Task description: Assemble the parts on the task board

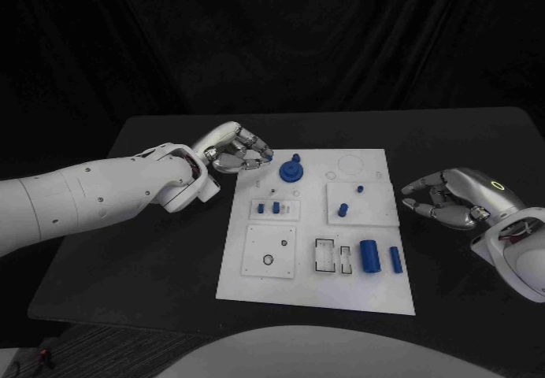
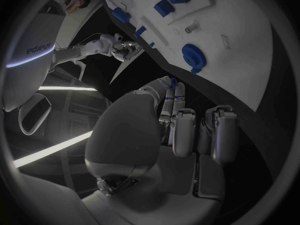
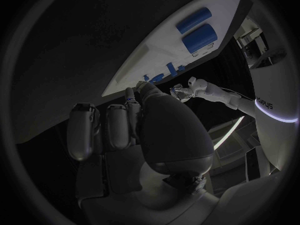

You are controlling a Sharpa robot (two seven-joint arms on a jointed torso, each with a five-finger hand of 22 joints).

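The white task board lies mid-table. A round blue part with a peg stands near its far edge. Small blue pegs stand in the middle, and two blue cylinders lie at the near right. My left hand hovers at the board's far-left corner, just left of the round part. Its fingers are curled in, and I see a small blue piece held between the fingertips. My right hand hangs off the board's right edge, fingers curled in on nothing.
Black table surrounds the board, with open room to its left and along the front. The board carries recesses and outlined slots beside the cylinders. A dark curtain closes the back.
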